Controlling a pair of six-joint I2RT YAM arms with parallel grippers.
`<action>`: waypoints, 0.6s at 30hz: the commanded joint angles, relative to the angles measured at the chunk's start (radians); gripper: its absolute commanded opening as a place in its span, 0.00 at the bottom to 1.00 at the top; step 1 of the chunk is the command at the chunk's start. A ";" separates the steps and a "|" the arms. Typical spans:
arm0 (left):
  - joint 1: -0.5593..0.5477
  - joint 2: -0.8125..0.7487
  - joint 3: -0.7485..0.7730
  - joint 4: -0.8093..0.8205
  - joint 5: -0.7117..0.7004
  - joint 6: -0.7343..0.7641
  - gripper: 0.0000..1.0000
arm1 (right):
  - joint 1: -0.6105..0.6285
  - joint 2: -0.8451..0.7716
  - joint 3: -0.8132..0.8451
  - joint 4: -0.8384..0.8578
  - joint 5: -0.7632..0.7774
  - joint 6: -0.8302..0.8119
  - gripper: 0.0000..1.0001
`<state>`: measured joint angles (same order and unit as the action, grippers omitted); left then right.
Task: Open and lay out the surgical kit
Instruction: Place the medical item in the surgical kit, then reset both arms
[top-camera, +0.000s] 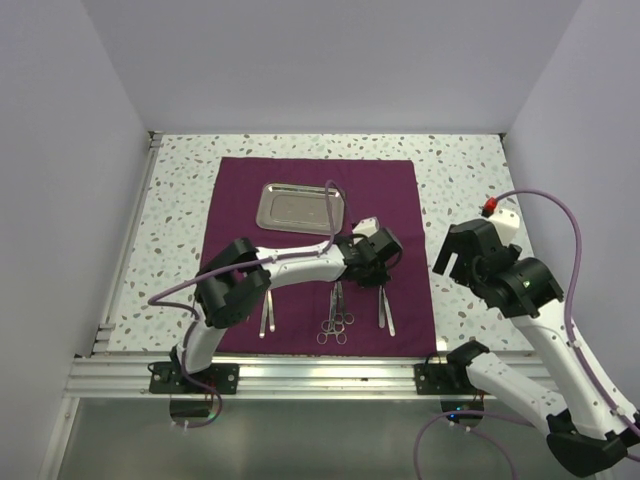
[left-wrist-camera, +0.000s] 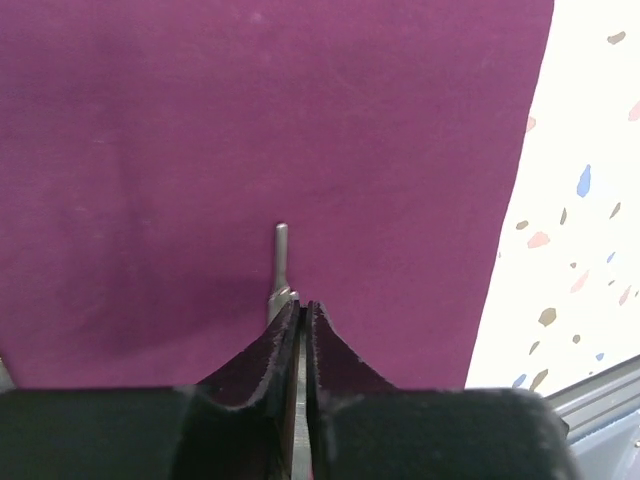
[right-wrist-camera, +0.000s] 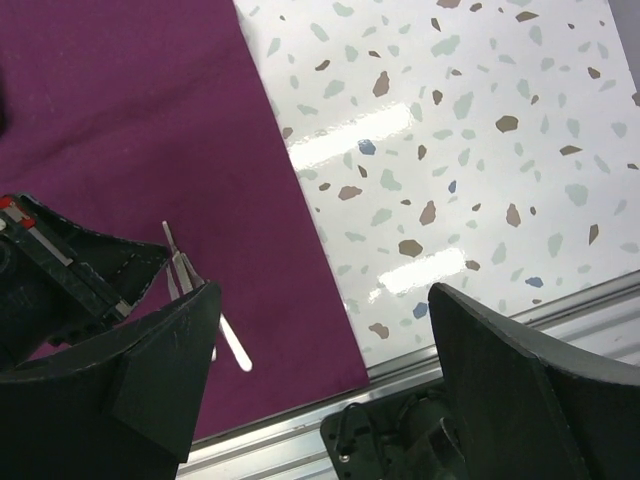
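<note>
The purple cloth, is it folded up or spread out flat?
Spread out flat: the cloth lies as one open square on the table, with the steel tray resting on top.

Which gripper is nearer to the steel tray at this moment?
Left. The left gripper, shut and empty, is over the purple cloth, just off the near right corner of the steel tray. The right gripper hangs open farther right, above the speckled table beyond the cloth's edge.
</note>
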<state>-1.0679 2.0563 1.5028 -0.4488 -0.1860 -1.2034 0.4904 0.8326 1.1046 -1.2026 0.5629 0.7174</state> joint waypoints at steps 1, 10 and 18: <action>-0.020 0.037 0.074 0.050 0.019 -0.005 0.11 | -0.001 0.003 -0.014 -0.005 0.040 0.017 0.89; -0.018 0.001 0.266 -0.111 -0.038 0.123 0.65 | -0.001 0.033 0.004 0.064 0.040 -0.004 0.98; 0.092 -0.330 0.188 -0.223 -0.256 0.482 0.71 | 0.000 0.068 0.073 0.305 -0.145 -0.168 0.98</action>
<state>-1.0534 1.9354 1.7576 -0.6300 -0.3038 -0.9318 0.4904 0.8856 1.1183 -1.0634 0.4950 0.6285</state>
